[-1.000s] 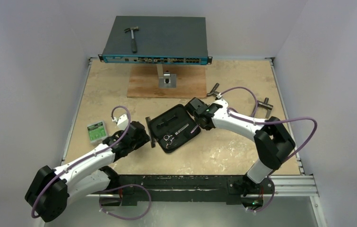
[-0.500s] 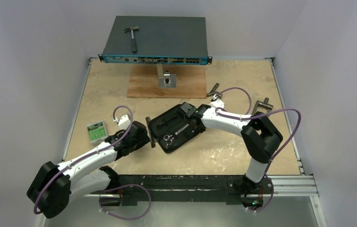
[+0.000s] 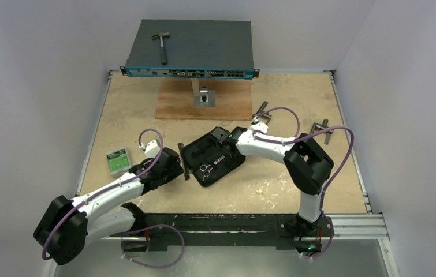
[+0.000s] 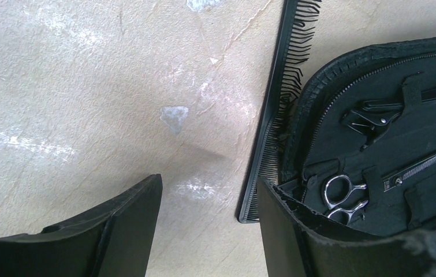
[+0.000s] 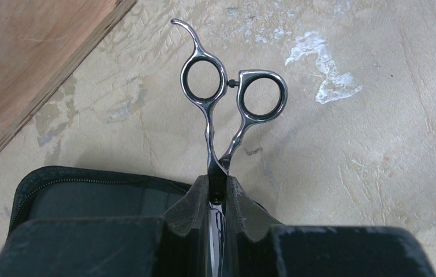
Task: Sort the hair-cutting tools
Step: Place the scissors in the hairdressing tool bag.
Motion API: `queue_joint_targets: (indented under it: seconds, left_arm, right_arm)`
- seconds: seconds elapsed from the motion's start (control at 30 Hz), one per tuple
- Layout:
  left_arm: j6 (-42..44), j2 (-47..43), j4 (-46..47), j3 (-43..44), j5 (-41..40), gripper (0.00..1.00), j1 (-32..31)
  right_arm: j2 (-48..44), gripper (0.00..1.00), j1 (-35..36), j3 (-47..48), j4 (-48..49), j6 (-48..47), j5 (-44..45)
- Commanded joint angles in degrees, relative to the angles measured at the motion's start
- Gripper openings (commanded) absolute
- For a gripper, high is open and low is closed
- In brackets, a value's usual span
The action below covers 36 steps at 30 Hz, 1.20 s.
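- Overhead, the right gripper (image 3: 221, 140) hides whatever it carries above the far corner of the black case (image 3: 235, 163).
- Its wrist view settles it: the fingers are clamped on silver scissors (image 5: 209, 121), blades buried between them.
- The left wrist view shows the comb (image 4: 270, 104) against the case, with second scissors (image 4: 348, 199) and hair clip (image 4: 377, 115) inside.
- The left gripper (image 4: 209, 190) gapes wide and empty.
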Motion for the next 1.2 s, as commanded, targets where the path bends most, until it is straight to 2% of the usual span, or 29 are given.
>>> queue_joint_targets:
  seconds: [0.0, 1.17]
  left_arm:
    - [-0.9, 0.5, 0.8, 2.4, -0.3, 0.6, -0.2]
    - [-2.1, 0.0, 3.5, -0.6, 1.4, 0.58, -1.8]
  right_arm:
    - [-0.7, 0.0, 0.0, -0.1, -1.5, 2.5, 3.9]
    - [0.3, 0.0, 3.0, -3.7, 5.2, 1.3, -5.8]
